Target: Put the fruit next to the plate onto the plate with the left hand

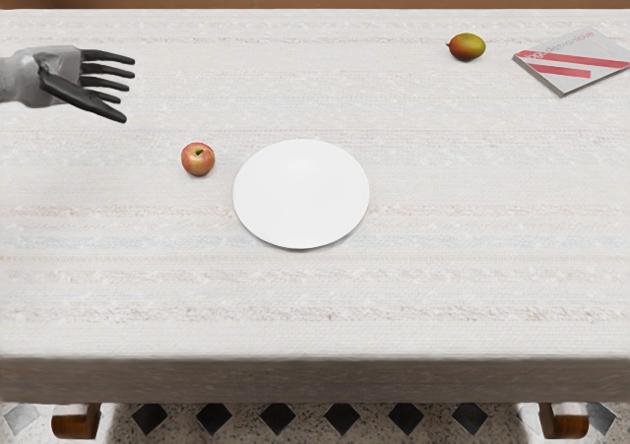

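A small red and yellow apple (198,158) rests on the table just left of a plain white plate (301,193) near the table's middle. The plate carries nothing. My left hand (94,82) reaches in from the left edge, up and to the left of the apple, well apart from it. Its dark fingers are spread and hold nothing. No right arm shows.
A mango (467,46) lies at the far right of the table. A white and red book (571,59) sits beside it at the right edge. The pale tablecloth (315,306) runs to the front edge, with checkered floor below.
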Motion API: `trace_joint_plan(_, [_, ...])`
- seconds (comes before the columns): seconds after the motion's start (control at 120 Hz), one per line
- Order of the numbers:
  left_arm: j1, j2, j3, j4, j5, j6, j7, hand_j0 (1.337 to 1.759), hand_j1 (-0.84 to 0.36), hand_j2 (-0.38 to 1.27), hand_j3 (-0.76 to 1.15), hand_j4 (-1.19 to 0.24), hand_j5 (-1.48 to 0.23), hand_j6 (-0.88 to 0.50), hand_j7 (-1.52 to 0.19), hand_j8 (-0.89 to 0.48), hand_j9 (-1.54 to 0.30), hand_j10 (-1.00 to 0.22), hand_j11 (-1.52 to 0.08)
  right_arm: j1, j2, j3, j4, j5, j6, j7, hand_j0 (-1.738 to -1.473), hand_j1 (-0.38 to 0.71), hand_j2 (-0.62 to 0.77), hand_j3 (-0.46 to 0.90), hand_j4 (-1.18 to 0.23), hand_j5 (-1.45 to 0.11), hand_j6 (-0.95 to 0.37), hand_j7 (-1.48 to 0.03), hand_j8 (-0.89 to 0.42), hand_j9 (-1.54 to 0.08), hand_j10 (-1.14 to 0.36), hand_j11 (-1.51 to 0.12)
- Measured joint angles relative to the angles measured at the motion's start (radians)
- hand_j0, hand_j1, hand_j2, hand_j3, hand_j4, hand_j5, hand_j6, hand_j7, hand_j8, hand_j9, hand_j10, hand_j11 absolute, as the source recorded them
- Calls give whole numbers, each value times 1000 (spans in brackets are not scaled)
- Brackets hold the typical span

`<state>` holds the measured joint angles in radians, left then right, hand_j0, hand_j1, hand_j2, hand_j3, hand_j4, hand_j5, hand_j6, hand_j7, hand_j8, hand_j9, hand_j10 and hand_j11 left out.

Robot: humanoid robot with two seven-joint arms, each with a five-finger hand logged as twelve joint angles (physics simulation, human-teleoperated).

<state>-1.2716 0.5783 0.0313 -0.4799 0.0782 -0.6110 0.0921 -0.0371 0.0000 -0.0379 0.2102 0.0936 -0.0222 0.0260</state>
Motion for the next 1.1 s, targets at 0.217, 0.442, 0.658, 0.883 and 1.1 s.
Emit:
trace_joint_plan(0.217, [-16,2,0,-23,27,0,0,1658,54,51,0,-248,-321,-248,-321,-247,-321,-247,-321,-1,0,0,0,0,0,-1,-1658,-312,-6,0,-31,-40,-31,-40,-31,-40,-31,-40])
trace_joint_plan(0.442, [-117,2,-1,-60,280,0,1,1658,54,50,0,-248,-321,-248,-321,-248,-321,-247,-321,-1,0,0,0,0,0,-1,-1658,-312,-6,0,-31,-40,-31,-40,-31,-40,-31,-40])
trace_joint_plan(0.658, [-110,17,2,-310,578,0,1,1658,54,51,0,-249,-321,-249,-321,-248,-321,-248,-321,-1,0,0,0,0,-1,-1,-1658,-312,-6,0,-31,-40,-31,-40,-31,-40,-31,-40])
trace_joint_plan(0.883, [-166,17,104,-458,790,187,-1,1658,54,51,0,-249,-321,-250,-321,-249,-321,-248,-321,-1,0,0,0,0,0,-1,-1658,-312,-6,0,-31,-40,-31,-40,-31,-40,-31,-40])
trace_joint_plan(1.1, [-305,-30,386,-562,825,486,-2,1658,55,51,0,-249,-321,-250,-321,-250,-321,-249,-321,-1,0,0,0,0,0,-1,-1658,-312,-6,0,-31,-40,-31,-40,-31,-40,-31,-40])
